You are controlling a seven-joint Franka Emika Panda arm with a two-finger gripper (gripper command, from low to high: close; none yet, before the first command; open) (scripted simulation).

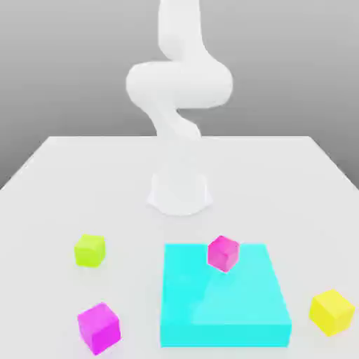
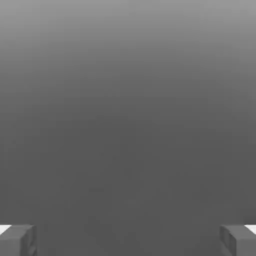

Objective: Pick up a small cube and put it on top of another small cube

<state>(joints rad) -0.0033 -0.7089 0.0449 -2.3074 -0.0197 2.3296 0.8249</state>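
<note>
The small cube is plain yellow and rests on the white table at the exterior view's right, close to the front edge and just beside the cyan slab. In the hand view my gripper is open, its two grey fingertips standing far apart with nothing between them and only plain grey background behind. The white arm rises from its base at mid-table and passes beyond the exterior view's upper edge.
A magenta cube sits tilted on the far edge of the cyan slab. A lime cube and a second magenta cube lie on the table at the exterior view's left.
</note>
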